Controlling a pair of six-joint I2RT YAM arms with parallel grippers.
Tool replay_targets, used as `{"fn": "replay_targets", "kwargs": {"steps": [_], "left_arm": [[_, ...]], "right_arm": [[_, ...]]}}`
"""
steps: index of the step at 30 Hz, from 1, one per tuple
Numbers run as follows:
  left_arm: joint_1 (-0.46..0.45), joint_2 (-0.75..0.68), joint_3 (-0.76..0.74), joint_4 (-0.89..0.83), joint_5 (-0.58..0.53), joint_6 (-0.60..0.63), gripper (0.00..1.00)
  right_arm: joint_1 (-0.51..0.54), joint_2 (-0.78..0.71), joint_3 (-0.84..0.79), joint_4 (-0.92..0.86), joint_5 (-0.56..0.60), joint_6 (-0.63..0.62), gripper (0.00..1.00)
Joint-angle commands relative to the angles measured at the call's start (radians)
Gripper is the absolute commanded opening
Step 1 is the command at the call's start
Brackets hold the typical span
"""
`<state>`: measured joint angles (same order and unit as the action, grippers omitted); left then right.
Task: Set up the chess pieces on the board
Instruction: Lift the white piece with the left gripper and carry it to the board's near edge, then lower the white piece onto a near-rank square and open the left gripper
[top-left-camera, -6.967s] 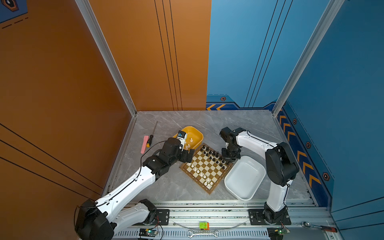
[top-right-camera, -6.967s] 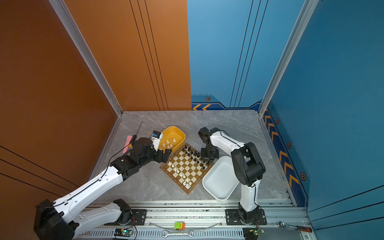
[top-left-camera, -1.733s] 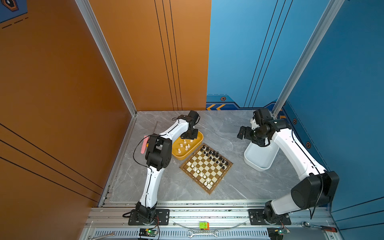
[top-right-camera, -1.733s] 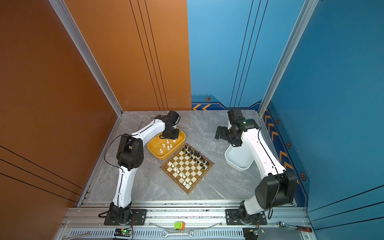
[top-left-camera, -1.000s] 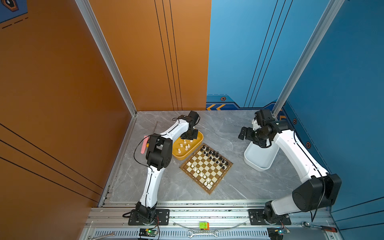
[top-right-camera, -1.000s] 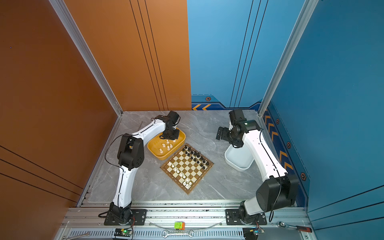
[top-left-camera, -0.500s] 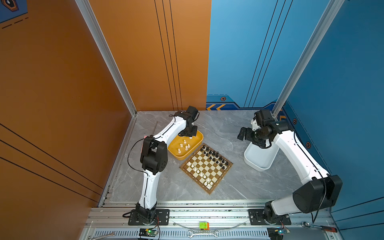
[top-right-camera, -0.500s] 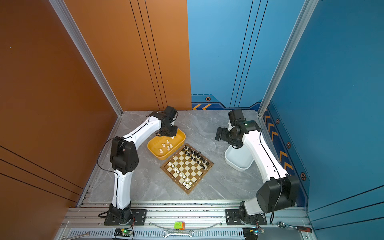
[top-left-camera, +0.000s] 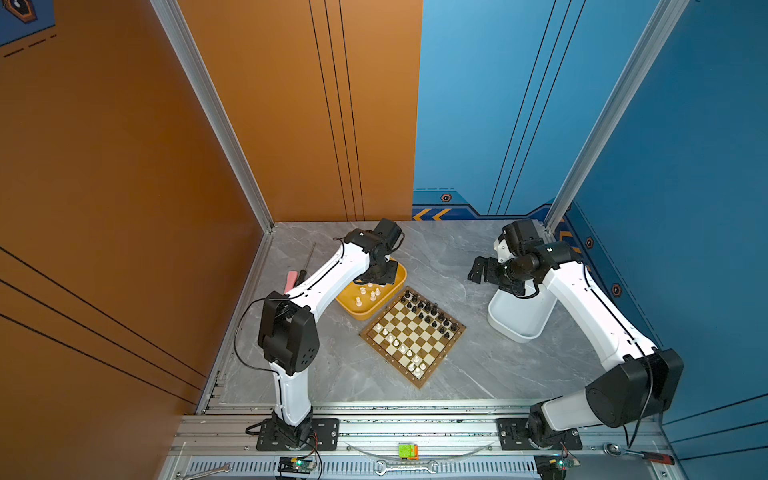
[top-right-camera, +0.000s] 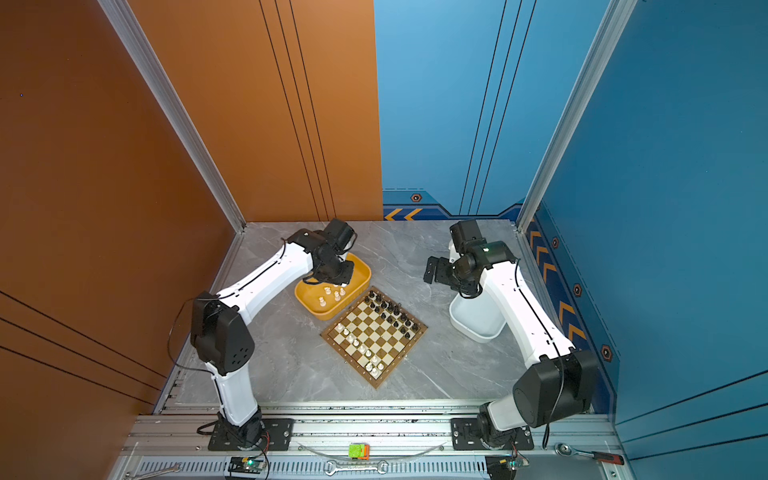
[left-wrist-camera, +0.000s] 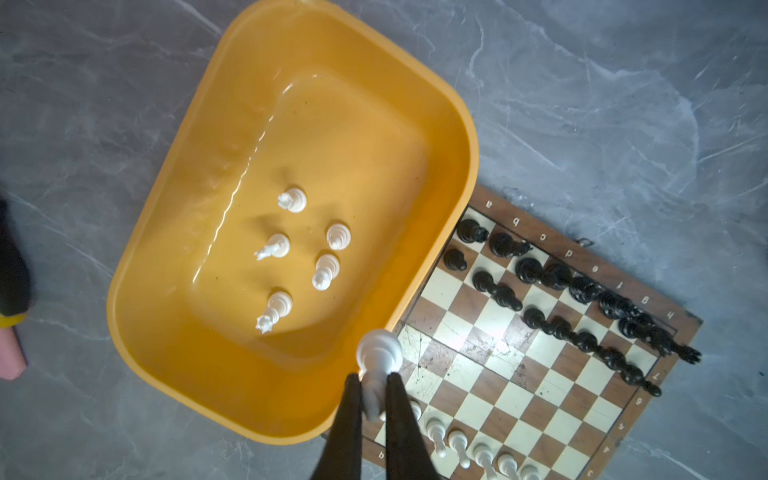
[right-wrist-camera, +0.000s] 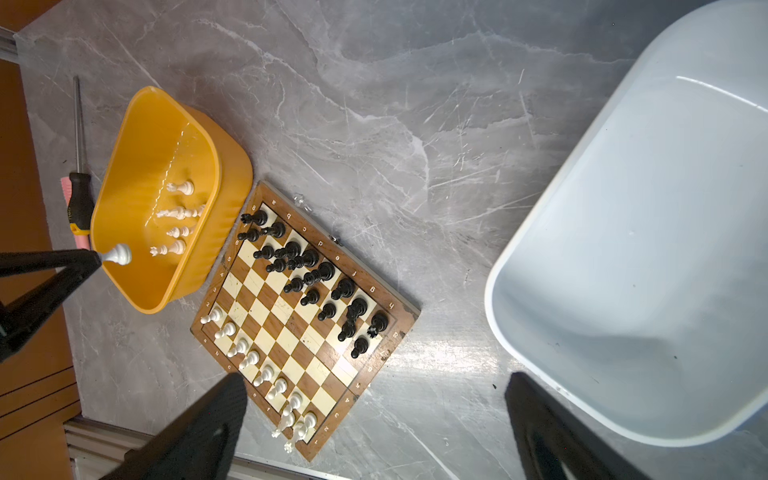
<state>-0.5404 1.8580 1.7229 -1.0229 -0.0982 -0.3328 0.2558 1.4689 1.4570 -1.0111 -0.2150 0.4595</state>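
Since seven seconds ago the right arm has drawn back from the board, which lies on the bench. Wide apart and empty, the right fingers hover near the white tray. Beside the board, over the yellow tray, the left fingers are closed on a white chess piece; five others stand inside.

Board corner beyond the view's edge.

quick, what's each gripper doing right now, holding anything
left gripper: closed on a white chess piece
right gripper: open, holding nothing
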Motion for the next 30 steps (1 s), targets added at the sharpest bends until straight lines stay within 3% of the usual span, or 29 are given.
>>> {"fn": "replay_targets", "kwargs": {"steps": [1, 15, 30], "left_arm": [[-0.018, -0.082, -0.071, -0.032, -0.035, -0.044, 0.05], [-0.075, -0.261, -0.391, 0.017, -0.046, -0.178, 0.05], [-0.091, -0.261, -0.555, 0.179, 0.013, -0.241, 0.06]], "right_arm": [[0.011, 0.002, -0.006, -0.025, -0.027, -0.026, 1.0], [0.039, 0.065, 0.043, -0.038, -0.04, -0.044, 1.0], [0.04, 0.116, 0.115, -0.094, -0.029, -0.068, 1.0]]}}
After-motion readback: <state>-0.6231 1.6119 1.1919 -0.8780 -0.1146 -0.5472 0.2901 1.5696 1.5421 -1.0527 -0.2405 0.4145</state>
